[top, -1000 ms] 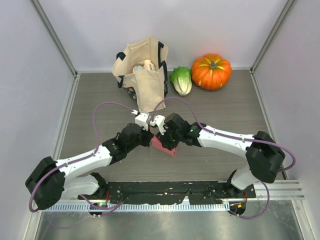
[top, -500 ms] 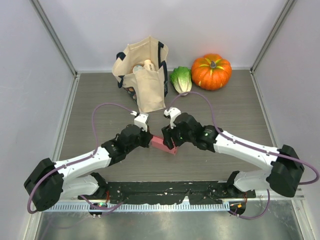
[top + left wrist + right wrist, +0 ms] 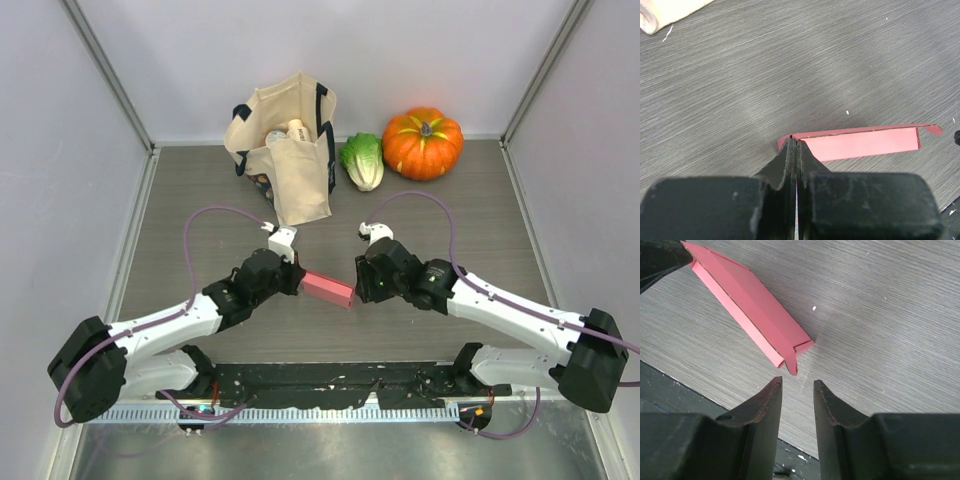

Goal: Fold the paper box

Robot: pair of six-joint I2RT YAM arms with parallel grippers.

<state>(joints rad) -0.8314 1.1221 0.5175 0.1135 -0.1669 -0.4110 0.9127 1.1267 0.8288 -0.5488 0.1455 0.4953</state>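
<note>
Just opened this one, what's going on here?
A pink paper box is being folded and is already a slim rectangular shape. The left gripper has its jaws shut on one end. The right gripper hangs just off the other end, jaws apart, holding nothing, facing a small tab that sticks out.

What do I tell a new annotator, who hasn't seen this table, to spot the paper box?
On the table, come forward from the pumpkin and canvas bag to the gap between the left gripper and right gripper. The paper box is there: the only pink thing, slim, one end pinched by the left gripper.
</note>
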